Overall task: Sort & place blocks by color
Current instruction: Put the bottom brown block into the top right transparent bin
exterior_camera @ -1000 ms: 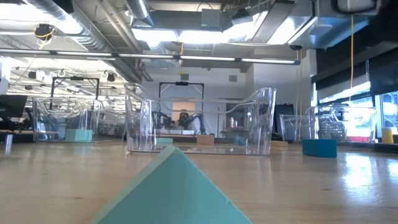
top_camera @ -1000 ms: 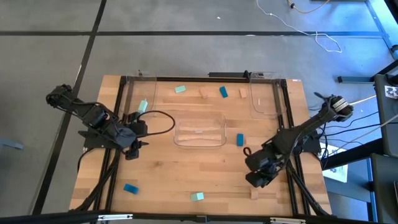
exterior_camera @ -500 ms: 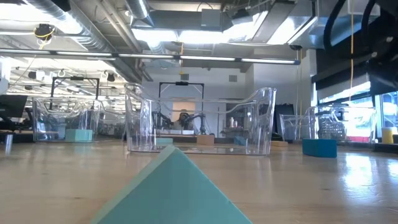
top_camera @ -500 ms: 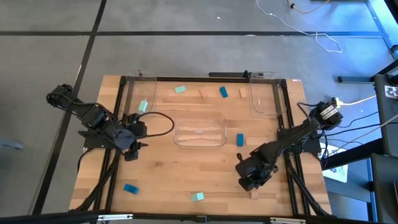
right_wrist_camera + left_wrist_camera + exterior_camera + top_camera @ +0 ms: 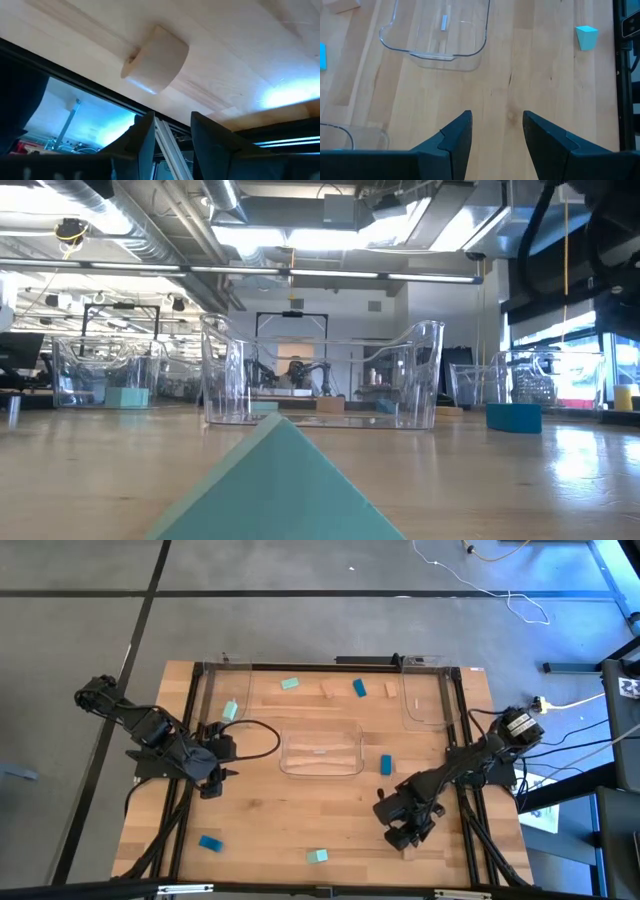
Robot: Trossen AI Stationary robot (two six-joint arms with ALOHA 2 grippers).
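Blocks lie scattered on the wooden table. Toward the far edge are a mint block, a tan block, a blue block and another tan block. A mint block lies at the left, a blue block right of centre. Near the near edge are a blue block, a mint block and a tan block. My right gripper hovers open just by that tan block, apart from it. My left gripper waits open at the left.
A clear tray sits at the table's centre, another clear tray at the far right and a third clear tray at the far left. Black frame rails run along both sides. A black cable loops from the left arm.
My right gripper has moved toward the table's left and a little toward the near edge, ending beside the tan block near the near edge. The left arm and all blocks have kept still.
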